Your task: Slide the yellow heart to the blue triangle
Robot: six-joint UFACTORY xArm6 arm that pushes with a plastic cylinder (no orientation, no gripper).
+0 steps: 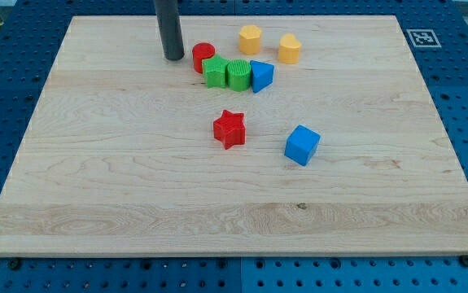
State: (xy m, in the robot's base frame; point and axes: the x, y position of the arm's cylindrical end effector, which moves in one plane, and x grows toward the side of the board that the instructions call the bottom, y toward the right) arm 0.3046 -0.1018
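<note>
The yellow heart lies near the view's top, right of centre. The blue triangle lies a little below and to the left of it, with a small gap between them. The triangle touches the right end of a row of two green blocks. My tip rests on the board at the view's upper left of this cluster, just left of a red cylinder. The tip is well left of the heart and is not touching any block.
A second yellow block, roughly hexagonal, sits left of the heart. Two green blocks lie between the red cylinder and the triangle. A red star and a blue cube lie near the board's middle. The wooden board ends at blue pegboard.
</note>
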